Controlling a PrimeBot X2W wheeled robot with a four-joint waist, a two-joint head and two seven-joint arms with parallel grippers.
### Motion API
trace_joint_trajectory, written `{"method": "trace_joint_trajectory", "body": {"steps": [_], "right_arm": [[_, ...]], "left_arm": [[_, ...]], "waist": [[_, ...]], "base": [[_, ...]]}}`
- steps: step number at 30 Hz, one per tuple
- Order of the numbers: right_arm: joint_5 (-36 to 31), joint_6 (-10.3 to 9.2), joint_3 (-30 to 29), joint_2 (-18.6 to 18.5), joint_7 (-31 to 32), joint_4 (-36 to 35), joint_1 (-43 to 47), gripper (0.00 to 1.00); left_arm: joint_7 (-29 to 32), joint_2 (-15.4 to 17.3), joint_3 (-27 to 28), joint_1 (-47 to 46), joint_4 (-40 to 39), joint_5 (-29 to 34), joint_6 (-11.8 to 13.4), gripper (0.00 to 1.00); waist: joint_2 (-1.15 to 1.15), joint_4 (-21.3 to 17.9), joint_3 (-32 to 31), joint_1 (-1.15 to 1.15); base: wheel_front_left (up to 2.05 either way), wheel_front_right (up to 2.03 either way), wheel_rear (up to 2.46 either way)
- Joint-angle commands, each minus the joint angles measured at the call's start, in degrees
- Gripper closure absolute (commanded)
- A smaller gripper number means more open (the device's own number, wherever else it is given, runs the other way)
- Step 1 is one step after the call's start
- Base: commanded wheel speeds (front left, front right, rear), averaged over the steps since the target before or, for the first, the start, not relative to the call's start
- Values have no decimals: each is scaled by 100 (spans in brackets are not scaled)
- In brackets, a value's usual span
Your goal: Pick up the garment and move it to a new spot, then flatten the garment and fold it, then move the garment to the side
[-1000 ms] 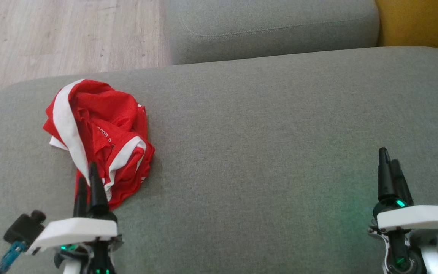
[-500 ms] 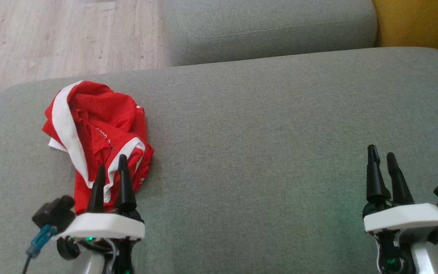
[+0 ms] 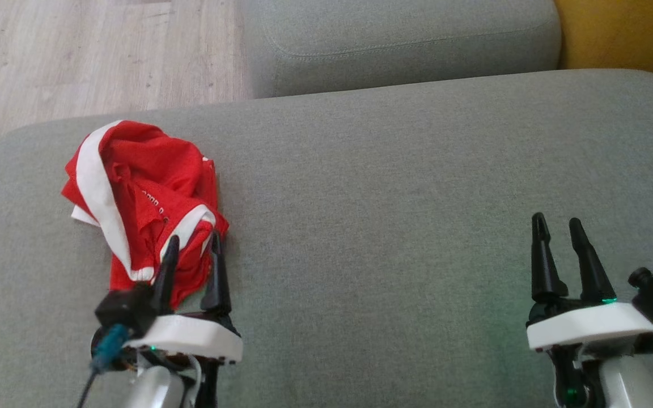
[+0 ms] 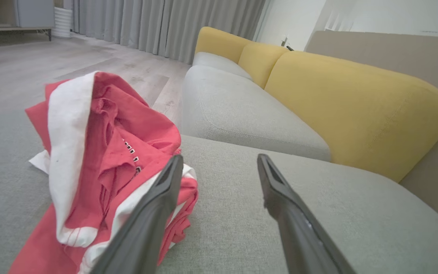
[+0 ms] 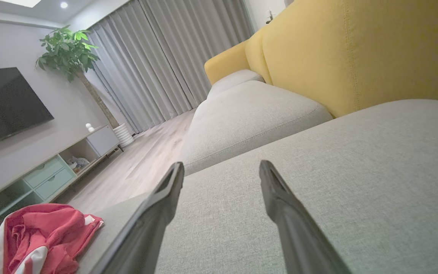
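A crumpled red garment with white stripes lies on the left part of the grey sofa cushion. In the left wrist view the garment bunches up just left of the fingers. My left gripper stands open at the garment's near right edge, its left finger over the red cloth and nothing held between the two. My right gripper is open too, far to the right above bare cushion. The right wrist view shows the garment at the lower left, well away from that gripper.
A second grey seat cushion lies beyond the near one, with a yellow backrest at the far right. Wooden floor runs past the cushion's far left edge. A television and a low cabinet stand across the room.
My left gripper has moved right and forward along the garment's near edge and stayed open. My right gripper has drifted left and stayed open as well. The garment lies as before.
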Motion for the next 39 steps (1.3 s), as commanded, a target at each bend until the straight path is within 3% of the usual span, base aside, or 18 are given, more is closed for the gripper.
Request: {"method": "trace_joint_trajectory", "body": {"steps": [1,21,27,39], "right_arm": [[-187,-3,116,-40,-86,-256,-206,0],[-1902,-3,420,-47,-423,-345,-224,0],[-2387,-4,507,-49,-524,-436,-228,0],[-1610,-4,254,-52,-727,-258,-79,0]], "left_arm": [[-92,122,38,-347,-160,180,54,0],[-428,437,-1035,-825,263,1555,662,0],[-529,379,-954,-764,171,1492,776,0],[-731,17,-290,-361,99,1497,470,0]], "waist": [[0,3,1,0],[0,21,17,0],[0,17,26,0],[0,40,69,0]], "base": [[0,0,0],[0,0,0],[0,0,0],[0,0,0]]}}
